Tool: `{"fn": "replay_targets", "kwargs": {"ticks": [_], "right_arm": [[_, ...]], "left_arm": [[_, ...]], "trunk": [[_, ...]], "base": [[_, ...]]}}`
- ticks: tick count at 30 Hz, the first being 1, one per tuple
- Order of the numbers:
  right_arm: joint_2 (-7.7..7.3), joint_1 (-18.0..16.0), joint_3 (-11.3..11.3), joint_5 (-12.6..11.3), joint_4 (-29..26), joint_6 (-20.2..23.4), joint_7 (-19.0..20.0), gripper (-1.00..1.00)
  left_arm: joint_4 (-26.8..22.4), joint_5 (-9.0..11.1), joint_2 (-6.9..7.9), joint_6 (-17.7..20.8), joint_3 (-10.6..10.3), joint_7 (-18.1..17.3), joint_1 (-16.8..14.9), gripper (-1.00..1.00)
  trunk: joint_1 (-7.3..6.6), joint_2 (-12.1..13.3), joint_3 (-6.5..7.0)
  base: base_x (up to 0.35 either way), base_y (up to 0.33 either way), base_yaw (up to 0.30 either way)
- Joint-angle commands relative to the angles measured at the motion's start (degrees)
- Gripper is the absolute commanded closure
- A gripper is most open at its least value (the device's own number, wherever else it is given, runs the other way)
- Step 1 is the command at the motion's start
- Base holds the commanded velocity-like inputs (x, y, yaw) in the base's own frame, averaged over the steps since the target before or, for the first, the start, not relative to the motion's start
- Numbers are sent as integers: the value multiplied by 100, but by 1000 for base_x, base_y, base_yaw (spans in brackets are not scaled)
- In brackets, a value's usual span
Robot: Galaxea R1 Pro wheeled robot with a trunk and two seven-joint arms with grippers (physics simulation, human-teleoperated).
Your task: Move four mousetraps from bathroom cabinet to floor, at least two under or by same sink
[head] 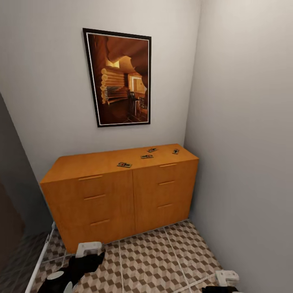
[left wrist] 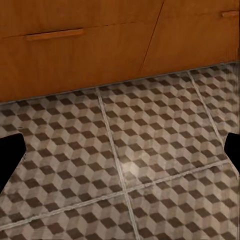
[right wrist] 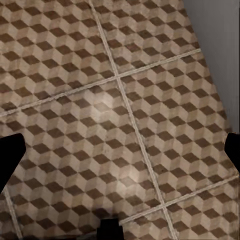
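Note:
The orange-brown cabinet (head: 122, 191) stands against the back wall in a corner, its drawers shut. Several small dark mousetraps lie on its top: one near the front edge (head: 124, 165), one behind it (head: 147, 156) and one toward the right end (head: 175, 151). The cube-patterned bathroom floor (head: 150, 260) spreads in front. My left arm (head: 77, 266) and right arm (head: 226, 280) hang low over the tiles, well short of the cabinet top. The left gripper (left wrist: 120, 150) is open over bare tiles near the cabinet's base (left wrist: 75, 55). Nothing sits in the open right gripper (right wrist: 120, 152), which is also over tiles. The sink is out of view.
A framed picture (head: 121, 77) hangs above the cabinet. A grey wall (head: 244, 142) closes the right side, right by the cabinet's end. A dark door or panel (head: 12, 203) stands at the left. Open floor lies between me and the cabinet.

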Motion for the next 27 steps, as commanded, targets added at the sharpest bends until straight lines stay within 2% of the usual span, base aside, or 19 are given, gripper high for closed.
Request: {"fn": "replay_targets", "kwargs": {"ticks": [1, 4, 6, 8, 9, 10, 12, 13, 15, 17, 21, 27], "right_arm": [[-8, -34, -8, 18, -311, 204, -41, -100], [-15, -130, -15, 32, -618, 402, -145, -100], [-14, -488, -16, 34, -813, 581, -368, -100], [-12, -760, -16, 33, -858, 674, -488, -100], [-9, -1033, -14, 32, -888, 781, -584, -100], [-7, -1297, -12, 31, -906, 915, -652, -100], [-4, -1561, -8, 31, -918, 1067, -695, -100], [1, -1873, 1, 29, -923, 1259, -723, -100], [6, -2161, 12, 26, -926, 1449, -740, -100], [6, -2386, 21, 21, -929, 1632, -752, -100], [5, -2694, 30, 16, -957, 1971, -758, -100], [20, -3008, 37, 13, -983, 2236, -763, -100]], "left_arm": [[-110, 41, -20, 63, -7, 4, -54, -100], [-201, 40, -66, 92, -25, 9, -283, -100], [-254, 34, -169, 172, -90, 16, -856, -100], [-267, 6, -230, 222, -175, 28, -1239, -100], [-276, -63, -290, 283, -292, 45, -1629, -100], [-281, -194, -365, 363, -420, 65, -2044, -100], [-284, -389, -457, 483, -538, 88, -2472, -100], [-285, -683, -617, 749, -627, 102, -2966, -100], [-285, -970, -779, 1102, -687, 108, -3425, -100], [-287, -1175, -891, 1469, -729, 107, -3794, -100], [-287, -1392, -1020, 2000, -780, 102, -4232, -100], [-281, -1519, -1065, 2271, -890, 105, -4458, -100]], "trunk": [[0, -4, -6], [0, -4, -6], [0, -4, -6], [0, -4, -6], [0, -4, -6], [0, -4, -6], [0, -4, -6], [0, -4, -6], [0, -4, -6], [0, -4, -6], [0, -4, -6], [0, -4, -6]], "base": [[0, 0, 0], [0, 0, 0], [0, 0, 0], [0, 0, 0], [0, 0, 0], [0, 0, 0], [0, 0, 0], [0, 0, 0], [0, 0, 0], [0, 0, 0], [0, 0, 0], [2, 0, 0]]}}
